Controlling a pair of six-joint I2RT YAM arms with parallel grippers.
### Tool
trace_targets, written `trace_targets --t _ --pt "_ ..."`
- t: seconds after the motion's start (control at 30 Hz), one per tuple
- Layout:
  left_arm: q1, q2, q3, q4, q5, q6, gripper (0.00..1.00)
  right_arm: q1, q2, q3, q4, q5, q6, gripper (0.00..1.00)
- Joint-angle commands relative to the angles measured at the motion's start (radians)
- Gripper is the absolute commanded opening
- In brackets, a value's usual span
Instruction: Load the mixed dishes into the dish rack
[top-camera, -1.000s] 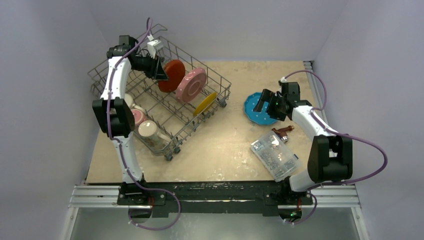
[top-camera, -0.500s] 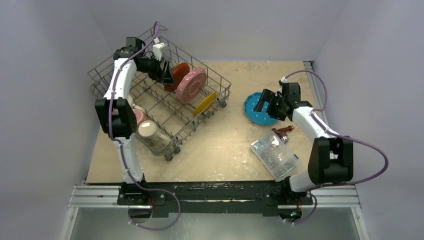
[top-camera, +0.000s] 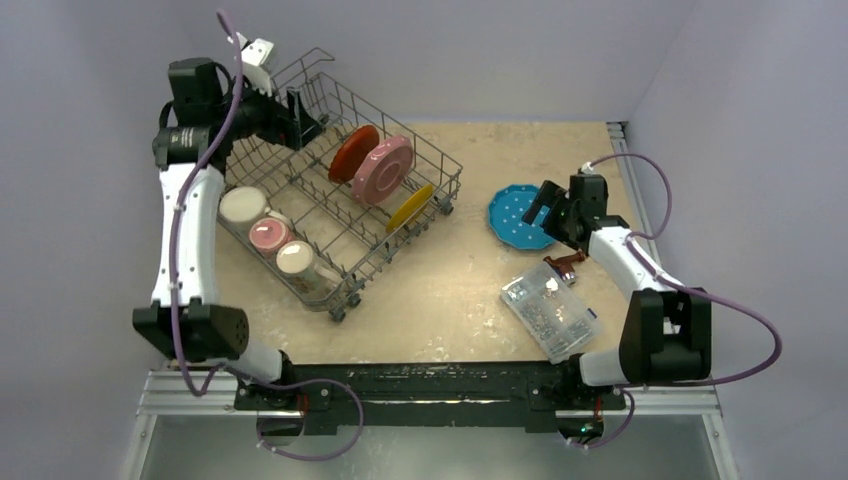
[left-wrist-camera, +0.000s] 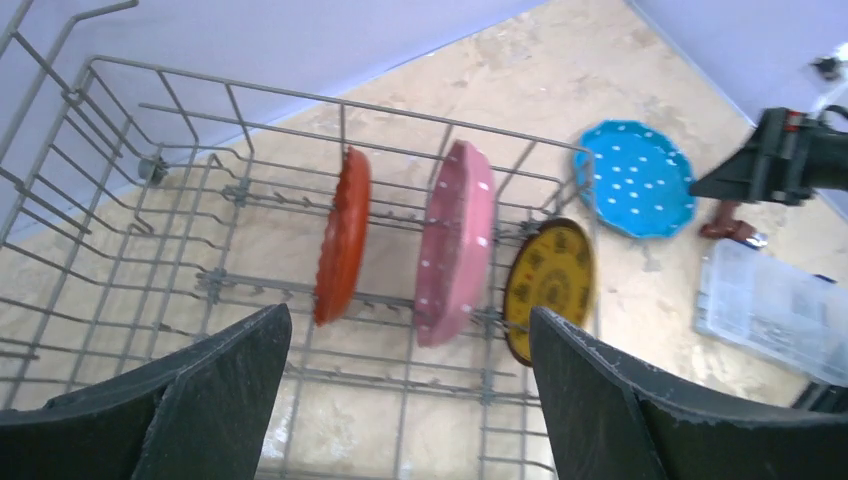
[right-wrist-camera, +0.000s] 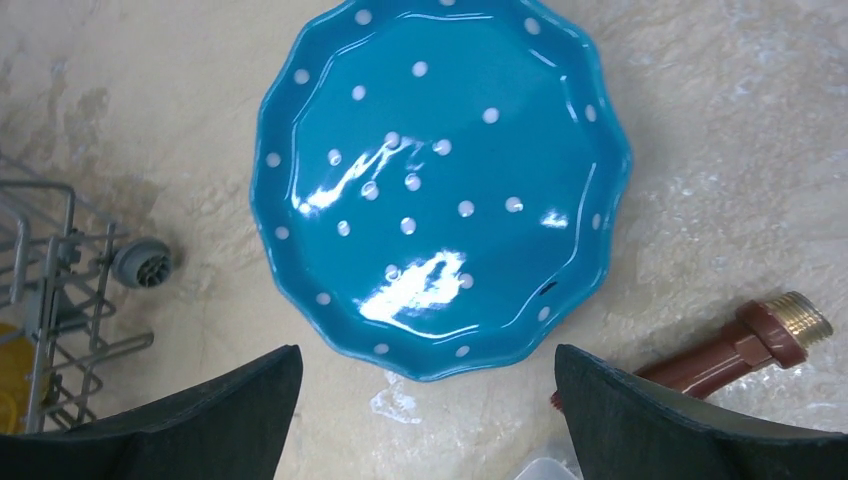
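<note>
The left gripper (left-wrist-camera: 408, 315) hung above the far-left corner of the rack (top-camera: 318, 205), its fingers wide apart and empty. In the rack a red plate (left-wrist-camera: 343, 235), a pink plate (left-wrist-camera: 458, 240) and a small yellow plate (left-wrist-camera: 548, 290) stood on edge in one row, and three mugs (top-camera: 270, 235) sat along the near-left side. The right gripper (right-wrist-camera: 425, 350), also spread wide and empty, hovered over the blue plate (right-wrist-camera: 440, 190), which lay flat on the counter (top-camera: 450, 300) right of the rack, near a brown fitting (right-wrist-camera: 735, 345) and a clear box (top-camera: 550, 312)
</note>
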Motion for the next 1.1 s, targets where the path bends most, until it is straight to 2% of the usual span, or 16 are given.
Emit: trace_targets --t 0.0,0.1,0.17,0.3,0.4,0.47,0.8,0.93,1.07 --pt "-0.002 -0.228 -0.261 0.308 0.057 -0.29 0.88 -0.047 -0.006 -0.03 0.087 0.053 0.089 0.99" --pt "-0.033 -0.387 -0.495 0.582 0.054 -0.453 0.87 -0.104 0.027 -0.036 0.142 -0.03 0.089 0.99" --pt "-0.118 -0.455 -0.588 0.676 0.024 -0.446 0.87 -0.12 0.053 -0.035 0.181 -0.082 0.079 0.99" --pt "-0.262 -0.536 -0.688 0.69 -0.04 -0.316 0.86 -0.133 0.078 -0.061 0.25 -0.136 0.092 0.97" --pt "-0.321 -0.569 -0.754 0.726 -0.067 -0.272 0.86 -0.142 0.078 -0.093 0.281 -0.129 0.101 0.95" --pt "-0.331 -0.573 -0.797 0.766 -0.05 -0.299 0.84 -0.153 0.085 -0.104 0.311 -0.124 0.1 0.94" --pt "-0.403 -0.536 -0.828 0.77 -0.029 -0.325 0.82 -0.189 0.156 -0.104 0.337 -0.061 0.099 0.8" --pt "-0.407 -0.525 -0.826 0.775 -0.028 -0.34 0.82 -0.19 0.183 -0.107 0.348 -0.046 0.104 0.63" --pt "-0.416 -0.513 -0.825 0.76 -0.04 -0.323 0.82 -0.189 0.194 -0.11 0.334 -0.034 0.115 0.52"
